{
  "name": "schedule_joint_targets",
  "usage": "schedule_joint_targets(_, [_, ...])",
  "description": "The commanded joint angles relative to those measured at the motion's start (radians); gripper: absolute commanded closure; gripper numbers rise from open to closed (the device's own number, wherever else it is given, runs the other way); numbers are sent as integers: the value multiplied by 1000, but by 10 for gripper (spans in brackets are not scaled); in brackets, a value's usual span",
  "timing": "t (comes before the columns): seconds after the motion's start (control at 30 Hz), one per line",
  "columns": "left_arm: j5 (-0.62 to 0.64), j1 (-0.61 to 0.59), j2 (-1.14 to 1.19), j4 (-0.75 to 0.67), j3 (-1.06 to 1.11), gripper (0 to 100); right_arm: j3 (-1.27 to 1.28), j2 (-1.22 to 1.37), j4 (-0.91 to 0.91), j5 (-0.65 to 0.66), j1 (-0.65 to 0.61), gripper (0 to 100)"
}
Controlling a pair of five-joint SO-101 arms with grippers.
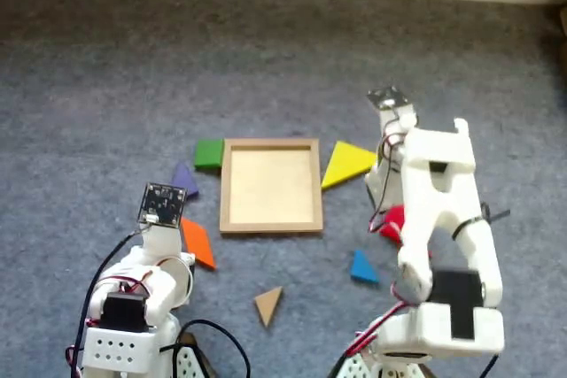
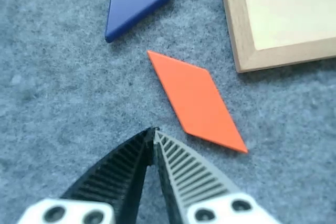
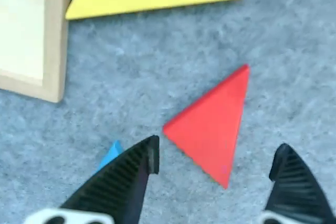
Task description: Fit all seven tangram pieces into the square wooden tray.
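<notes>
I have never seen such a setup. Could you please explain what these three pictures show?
These are two robot arms on a grey surface. The high view looks down from above; the other two come from a camera on each arm's wrist. An empty wooden tray lies in the middle, with seven flat coloured pieces around it, among them an orange parallelogram, a yellow triangle and a red triangle. The left gripper is shut, close to the orange piece; the right gripper is open over the red triangle. Neither holds anything.

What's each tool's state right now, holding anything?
Left tool: closed, empty, beside the orange parallelogram.
Right tool: open, empty, over the red triangle.
</notes>
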Motion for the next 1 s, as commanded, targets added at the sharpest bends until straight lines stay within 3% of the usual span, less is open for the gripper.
schedule_joint_targets(0.0, [-6, 16, -50, 3, 19, 995, 90, -153, -39, -48, -36, 665])
schedule_joint_targets(0.47, [-6, 16, -50, 3, 19, 995, 406, -183, -417, -72, -31, 665])
schedule_joint_targets(0.97, [-6, 16, -50, 3, 19, 995, 460, -182, -513, -69, 27, 666])
